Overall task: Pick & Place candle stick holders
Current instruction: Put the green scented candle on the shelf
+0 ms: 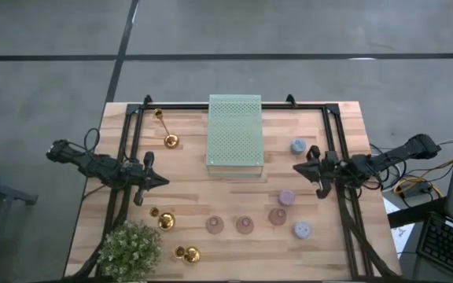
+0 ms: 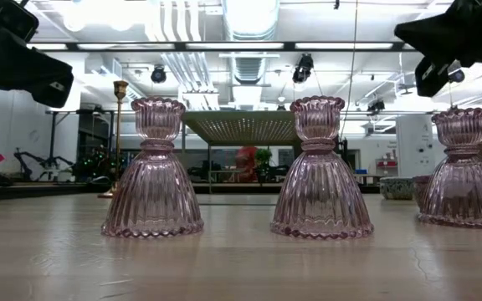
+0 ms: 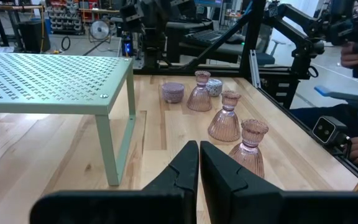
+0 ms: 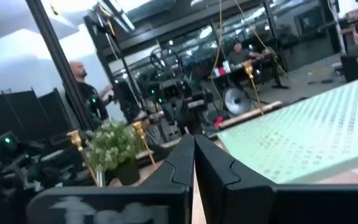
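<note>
Three pink glass candle stick holders [image 1: 244, 225] stand upright on their bases in a row near the table's front edge. Three gold ones [image 1: 166, 221] sit on the left side. One lavender cup [image 1: 287, 197] rests on the table at the right. My left gripper [image 1: 162, 181] is shut and hovers at the left, pointing toward the centre; its closed fingertips [image 3: 199, 147] aim at the pink row [image 3: 225, 118]. At the right hovers my right gripper [image 1: 296, 167], also shut, tips [image 4: 193, 140] tilted slightly upward. Neither touches anything.
A pale green perforated block [image 1: 234, 134] stands on legs at the table's centre-back. A bushy potted plant [image 1: 130, 248] fills the near left corner. Black frame rails [image 1: 124, 149] run along both sides. A person [image 4: 79, 81] is in the room beyond.
</note>
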You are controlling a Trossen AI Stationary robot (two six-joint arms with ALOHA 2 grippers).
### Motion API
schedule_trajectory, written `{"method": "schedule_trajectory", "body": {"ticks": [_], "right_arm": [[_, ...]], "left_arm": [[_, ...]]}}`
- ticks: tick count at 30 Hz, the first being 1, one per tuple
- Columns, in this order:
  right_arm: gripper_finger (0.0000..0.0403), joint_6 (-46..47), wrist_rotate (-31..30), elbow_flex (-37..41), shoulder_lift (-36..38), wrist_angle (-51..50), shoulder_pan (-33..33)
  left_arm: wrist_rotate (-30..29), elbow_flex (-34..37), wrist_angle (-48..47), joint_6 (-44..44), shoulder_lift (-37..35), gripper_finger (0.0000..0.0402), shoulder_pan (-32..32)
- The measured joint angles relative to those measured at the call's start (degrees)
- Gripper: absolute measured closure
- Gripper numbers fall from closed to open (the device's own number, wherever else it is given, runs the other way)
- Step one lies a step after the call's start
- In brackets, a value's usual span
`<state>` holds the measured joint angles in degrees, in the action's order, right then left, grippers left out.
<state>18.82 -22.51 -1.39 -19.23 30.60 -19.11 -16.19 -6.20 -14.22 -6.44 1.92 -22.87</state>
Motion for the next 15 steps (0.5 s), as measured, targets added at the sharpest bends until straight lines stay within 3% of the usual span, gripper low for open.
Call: {"method": "schedule_trajectory", "body": {"ticks": [4, 8, 11, 15], "right_arm": [[0.0394, 3.3, 0.1, -0.1, 0.0, 3.5, 0.0], [0.0394, 6.1, 1.6, -2.7, -0.7, -2.3, 0.0], [0.0394, 10.9, 1.8, -8.9, -3.6, -13.9, 0.0], [0.0386, 16.0, -1.6, -21.3, -9.9, -42.1, 0.3]], "left_arm": [[0.0, 0.0, 0.0, 0.0, 0.0, 0.0381, 0.0], [0.0, 0.0, 0.0, 0.0, 0.0, 0.0381, 0.0], [0.0, 0.0, 0.0, 0.0, 0.0, 0.0381, 0.0], [0.0, 0.0, 0.0, 0.0, 0.0, 0.0381, 0.0]]}}
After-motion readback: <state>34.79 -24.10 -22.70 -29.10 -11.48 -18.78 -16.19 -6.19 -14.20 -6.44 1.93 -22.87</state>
